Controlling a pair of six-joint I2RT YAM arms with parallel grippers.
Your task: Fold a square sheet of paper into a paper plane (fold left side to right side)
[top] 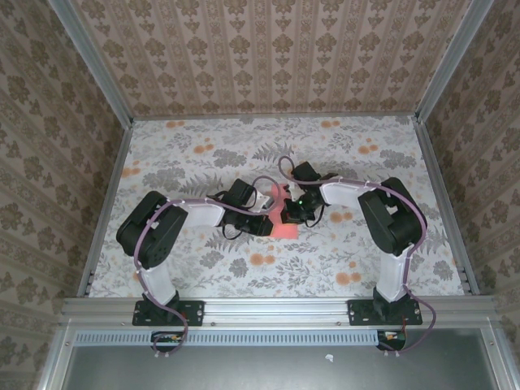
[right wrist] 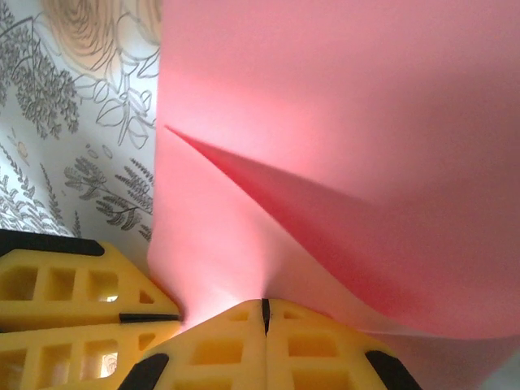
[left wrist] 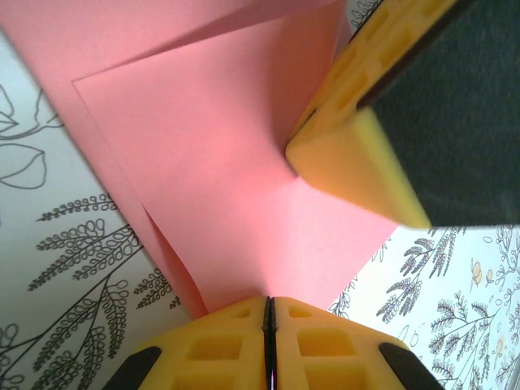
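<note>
The square sheet of paper point(top: 282, 219) is pink-red and lies mid-table between the two arms, partly folded, with one flap lifted. In the left wrist view the sheet point(left wrist: 219, 171) shows an upper layer over a lower one. My left gripper point(left wrist: 270, 313) is shut, its yellow fingers pinching the sheet's near edge. A yellow finger point(left wrist: 357, 162) of the right gripper presses in from the upper right. In the right wrist view the sheet point(right wrist: 341, 122) curves upward with a raised crease, and my right gripper point(right wrist: 264, 310) is shut on its edge. The left gripper's fingers point(right wrist: 73, 317) sit just left of it.
The table point(top: 203, 154) has a floral cover with small orange flower prints point(top: 262, 259). Patterned walls close off the left, back and right. Metal rails point(top: 106, 203) run along the table's sides. Both arms bend inward, their wrists close together at the sheet.
</note>
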